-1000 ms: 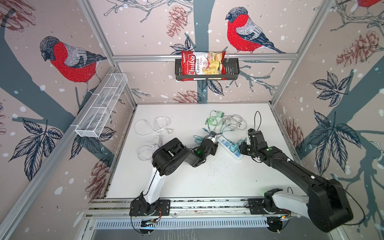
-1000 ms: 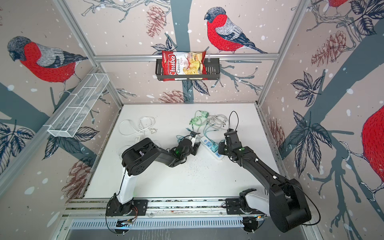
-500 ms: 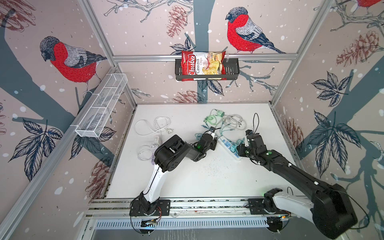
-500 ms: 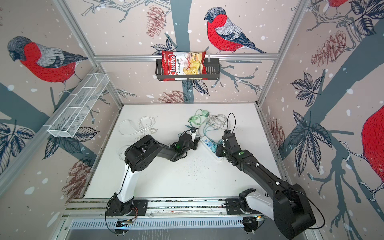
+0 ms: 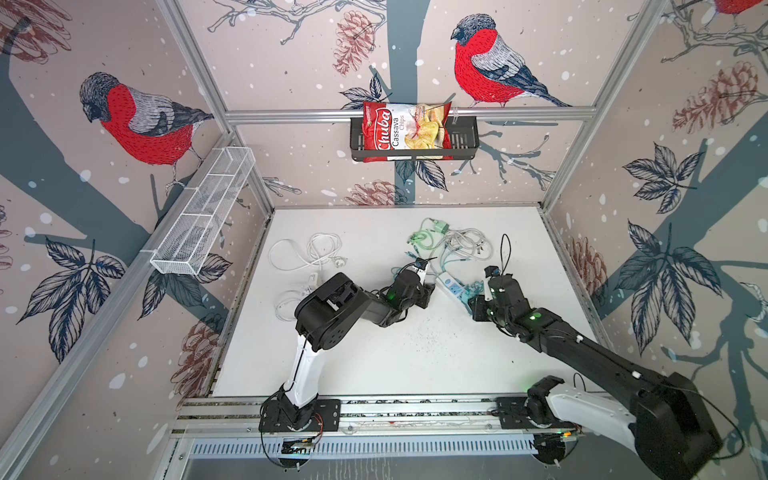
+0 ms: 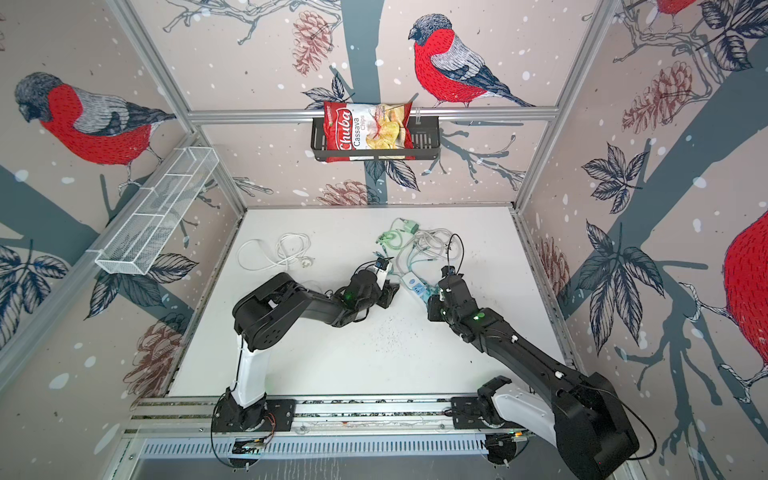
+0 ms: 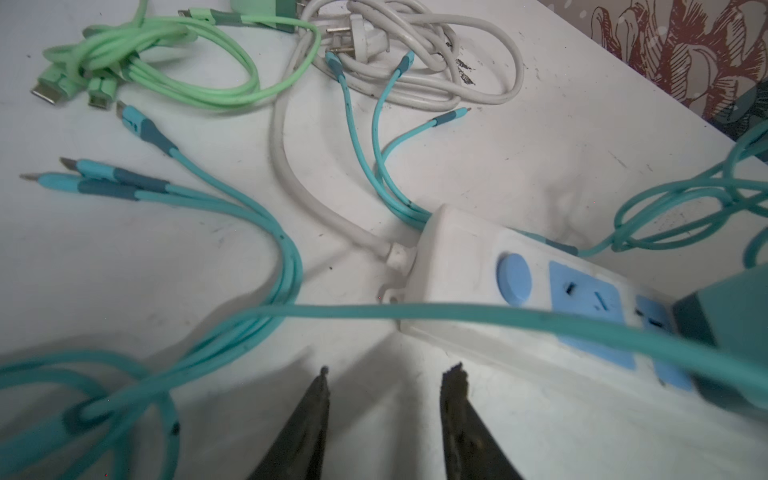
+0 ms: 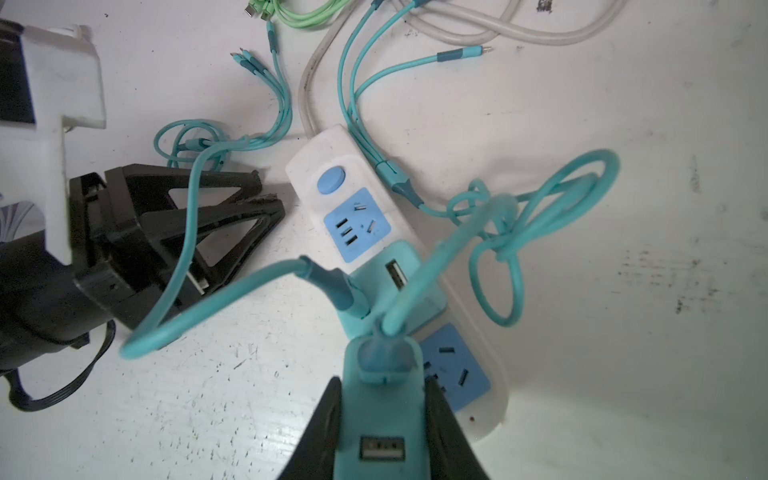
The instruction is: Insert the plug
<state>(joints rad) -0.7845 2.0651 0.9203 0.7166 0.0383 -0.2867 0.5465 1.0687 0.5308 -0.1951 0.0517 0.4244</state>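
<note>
- My right gripper (image 8: pixel 382 384) pinches the teal plastic charger block (image 8: pixel 380 419) by its flat sides; rigid, light, probably slick.
- My left gripper (image 7: pixel 390 370) is spread, empty, beside the white power strip (image 7: pixel 453 245).

Around me stand walls (image 5: pixel 291 62) papered with red-breasted birds (image 5: pixel 486 66), pine cones (image 5: pixel 353 41) and dark leaves (image 5: pixel 665 174), held in an aluminium frame (image 5: pixel 291 115). At upper centre a black basket (image 5: pixel 465 141) holds a chips bag (image 5: pixel 405 131); at the left hangs a white wire basket (image 5: pixel 203 212). My white tabletop (image 5: pixel 374 365) is scuffed and speckled.
</note>
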